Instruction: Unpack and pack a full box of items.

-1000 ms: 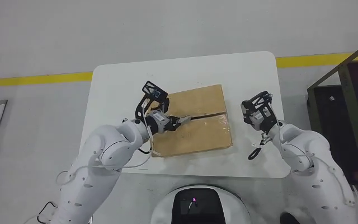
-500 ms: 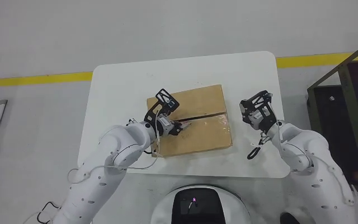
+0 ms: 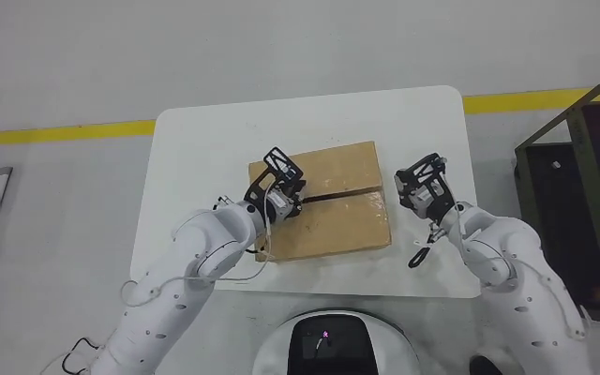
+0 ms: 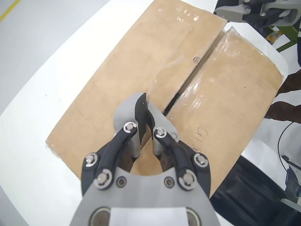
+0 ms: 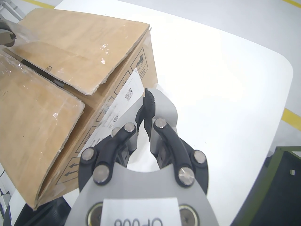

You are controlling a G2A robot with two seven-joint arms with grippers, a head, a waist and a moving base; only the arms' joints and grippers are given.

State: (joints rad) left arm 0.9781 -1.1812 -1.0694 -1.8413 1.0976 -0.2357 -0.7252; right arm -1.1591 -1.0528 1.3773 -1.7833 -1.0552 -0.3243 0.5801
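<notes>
Markings on the cardboard box (image 5: 77, 48) and one gripper tag

On the box's side wall, the one toward the right of the frame in the top view, a white shipping label (image 5: 122, 104) carries a small square code (image 5: 128, 94) and rows of print too fine to read. Around the label, black framed handling symbols (image 5: 141, 61) are printed on the same wall, among them a pair of arrows (image 5: 70, 169). A small round stamp (image 4: 196, 60) sits on one top flap, right at the seam. The other flap bears handwritten pen marks (image 4: 200, 137). The right gripper (image 5: 146, 104) has a white tag (image 5: 138, 212) on its body with a short printed code.
</notes>
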